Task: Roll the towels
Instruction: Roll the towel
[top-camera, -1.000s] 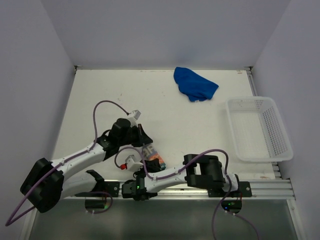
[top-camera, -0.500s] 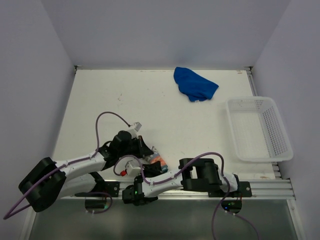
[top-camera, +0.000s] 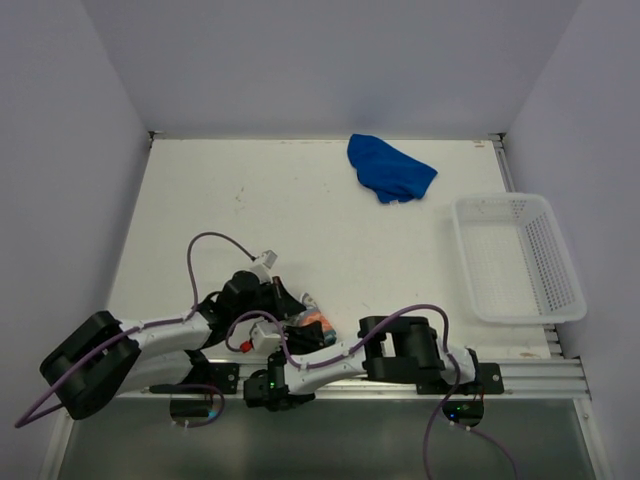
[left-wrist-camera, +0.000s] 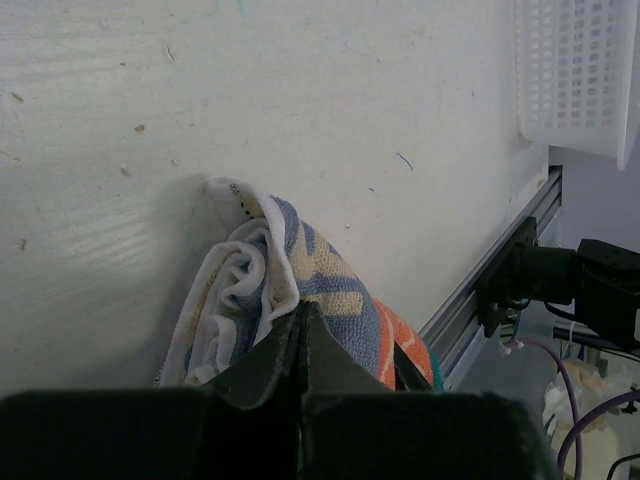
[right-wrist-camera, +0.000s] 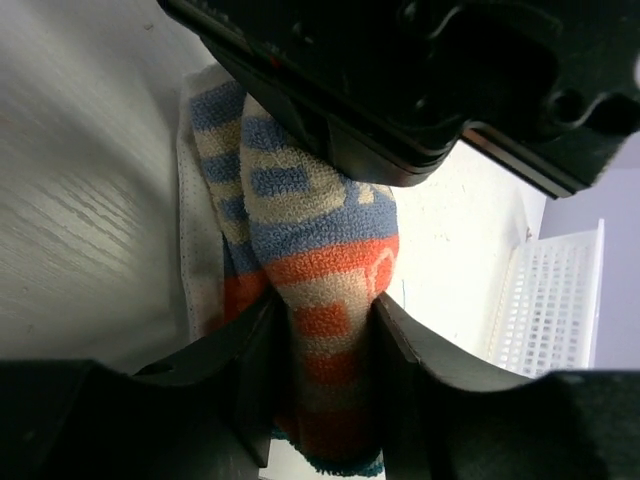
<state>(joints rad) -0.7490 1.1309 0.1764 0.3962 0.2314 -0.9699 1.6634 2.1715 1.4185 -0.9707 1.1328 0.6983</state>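
A flat white table top (top-camera: 300, 200) fills the middle of the overhead view, matte and marked with a few small dark specks and scuffs (top-camera: 240, 197). Plain pale grey-lavender walls close it in: a back wall (top-camera: 330, 60), a left wall (top-camera: 50, 150) and a right wall (top-camera: 590, 100). A silver aluminium rail (top-camera: 530, 375) runs along the near edge, with a dull grey metal surface (top-camera: 350, 445) below it. The light is soft and even, and shadows are faint.

The left gripper (top-camera: 288, 306) has been drawn nearer and lowered, and the orange, grey-blue and white patterned cloth towel (top-camera: 315, 322) has been shifted slightly nearer and rightward with it.
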